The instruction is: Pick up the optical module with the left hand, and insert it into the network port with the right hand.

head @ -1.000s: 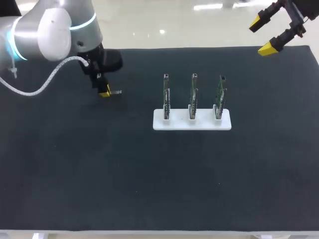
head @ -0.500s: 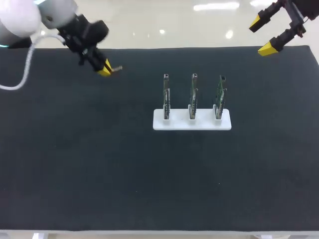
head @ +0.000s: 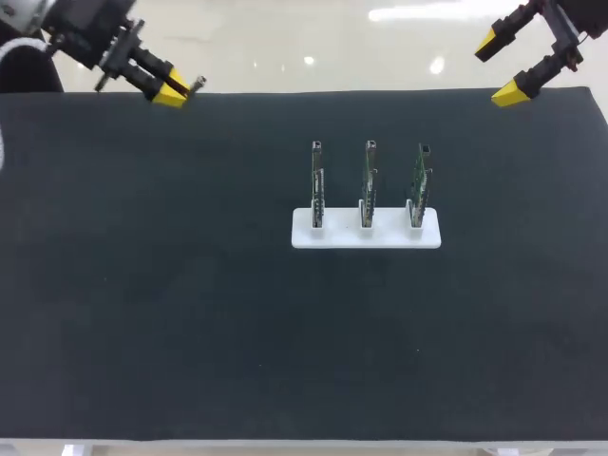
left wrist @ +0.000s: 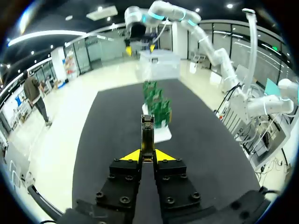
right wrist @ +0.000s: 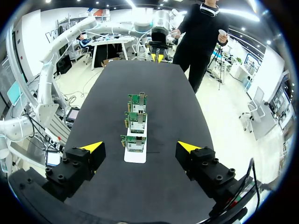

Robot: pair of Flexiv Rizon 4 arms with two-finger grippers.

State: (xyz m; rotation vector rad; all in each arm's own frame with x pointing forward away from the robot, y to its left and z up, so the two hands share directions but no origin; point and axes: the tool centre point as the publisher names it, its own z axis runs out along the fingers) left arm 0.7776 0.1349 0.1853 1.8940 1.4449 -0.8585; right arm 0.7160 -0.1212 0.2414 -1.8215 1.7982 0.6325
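So, head view: the left claw (head: pixel 171 93) has come up off the worktop (head: pixel 190 313) to the far left corner over the last second. It has the optical module (head: pixel 195 84) pinched in its tips, so the pick looks done. Meanwhile the right claw (head: pixel 499 68) hangs wide open at the far right, holding nothing.

Left wrist view: the module (left wrist: pixel 147 133) is clamped between the yellow tips, pointing toward the port boards (left wrist: pixel 156 105).

Right wrist view: the three boards (right wrist: pixel 135 121) stand upright in their white holder (right wrist: pixel 135 156) ahead of the open claw. Handover probably comes next.
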